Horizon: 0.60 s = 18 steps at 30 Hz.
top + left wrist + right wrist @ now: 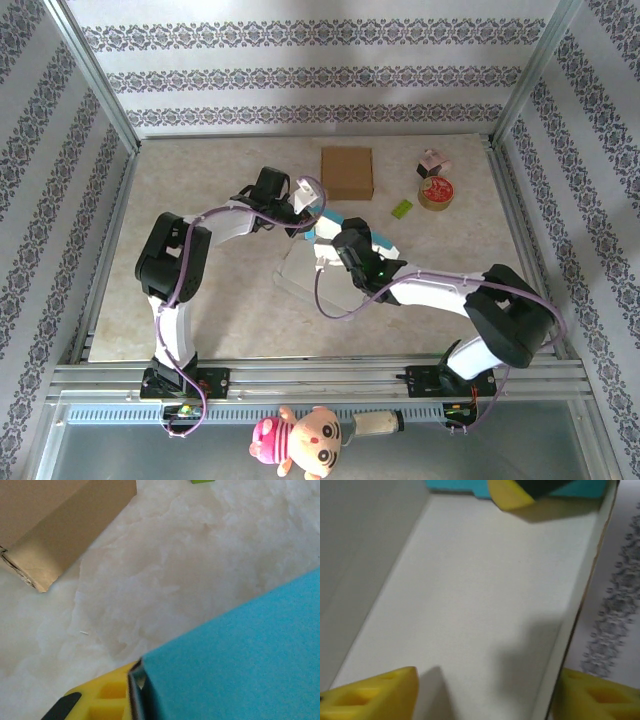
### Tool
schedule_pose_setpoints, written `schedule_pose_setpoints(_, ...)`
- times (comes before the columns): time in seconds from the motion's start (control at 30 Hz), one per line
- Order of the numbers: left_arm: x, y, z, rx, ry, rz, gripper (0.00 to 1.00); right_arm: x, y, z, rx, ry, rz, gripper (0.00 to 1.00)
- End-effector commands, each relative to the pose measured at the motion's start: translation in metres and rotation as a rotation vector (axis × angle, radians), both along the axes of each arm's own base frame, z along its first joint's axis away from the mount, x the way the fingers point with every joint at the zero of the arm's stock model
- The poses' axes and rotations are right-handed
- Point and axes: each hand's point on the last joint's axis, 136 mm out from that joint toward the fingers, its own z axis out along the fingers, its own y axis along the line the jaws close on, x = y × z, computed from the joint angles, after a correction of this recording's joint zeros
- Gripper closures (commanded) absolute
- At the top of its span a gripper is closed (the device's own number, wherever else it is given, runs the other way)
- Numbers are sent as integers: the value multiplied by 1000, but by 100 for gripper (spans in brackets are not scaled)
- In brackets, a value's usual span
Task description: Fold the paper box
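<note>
While agape, right gripper (487,682) astride paper box (470,580) wall.

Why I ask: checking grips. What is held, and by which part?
The left hand pinches the blue-and-white paper box by a blue panel's edge; the right hand straddles its white wall, holding nothing.

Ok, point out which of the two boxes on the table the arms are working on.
The blue-and-white paper box at mid-table, between the left gripper and right gripper. The plain brown cardboard box sits behind it, apart from both.
</note>
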Motion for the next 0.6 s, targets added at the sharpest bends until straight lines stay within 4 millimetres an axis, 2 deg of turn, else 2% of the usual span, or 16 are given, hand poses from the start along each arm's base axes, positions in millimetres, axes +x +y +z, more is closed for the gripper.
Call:
schedule_pose_setpoints(0.0,-13,-8,-10,-18,54,2,95,-52,20,-2,208,297,62,20)
schedule_pose_setpoints(0.07,-14,-10,-10,-21,42,-7,95,-64,32,25,376,349,75,14)
schedule_pose_setpoints(0.2,-16,-13,-9,-26,26,-14,97,-80,42,71,740,508,43,5)
schedule_pose_setpoints(0.33,-18,-16,-8,-20,16,-26,98,-65,24,113,1243,852,-119,8)
schedule_pose_setpoints(0.4,-19,-17,-7,-26,7,-31,98,-51,9,113,1381,993,-241,12)
schedule_pose_setpoints(0.47,-20,-18,-5,-32,-3,-35,99,-32,-6,100,1471,1100,-424,16)
schedule_pose_setpoints(0.57,-21,-19,-3,-31,-20,-53,99,-13,-8,85,1538,1230,-579,21)
